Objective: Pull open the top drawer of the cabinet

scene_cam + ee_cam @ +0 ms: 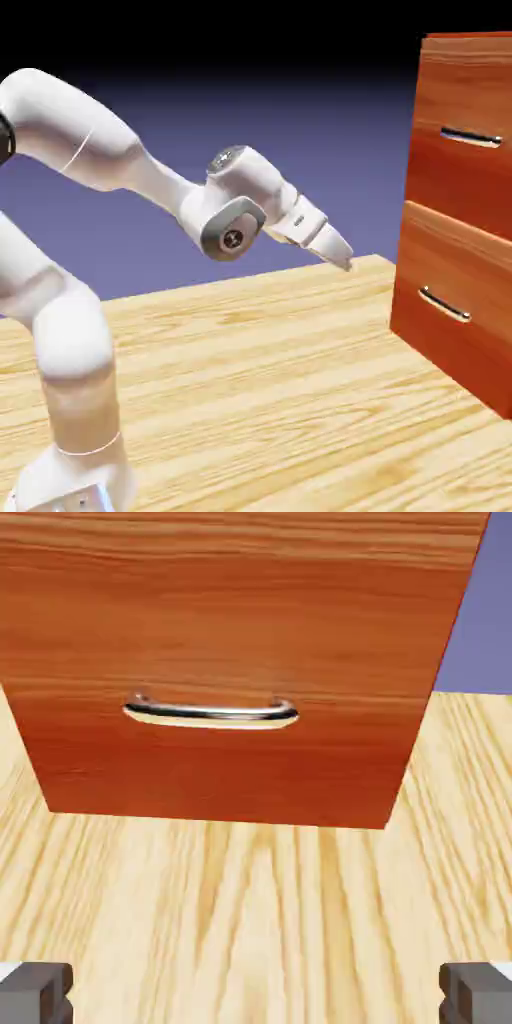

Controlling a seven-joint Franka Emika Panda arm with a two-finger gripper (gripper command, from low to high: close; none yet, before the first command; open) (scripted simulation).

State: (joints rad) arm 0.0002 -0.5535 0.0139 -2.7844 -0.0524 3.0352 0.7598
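Note:
The cabinet [455,330], tall and reddish-brown, stands at the exterior view's right. Its top drawer [462,175] is shut flush, with a slim silver handle [470,137] across it. My gripper [343,260] hangs in the air left of the cabinet, well apart from it, lower than the top handle and tilted down toward the cabinet. In the hand view the gripper [256,997] is open, with one grey fingertip [35,992] in each bottom corner and nothing between them. That view shows the lower drawer front [230,622] and its handle [210,712]; the top drawer is out of that view.
The lower drawer [440,330] with its own silver handle [443,305] sits just above the wooden table [260,380]. The cabinet's base rests on the table [250,912]. Behind is a plain blue-violet backdrop.

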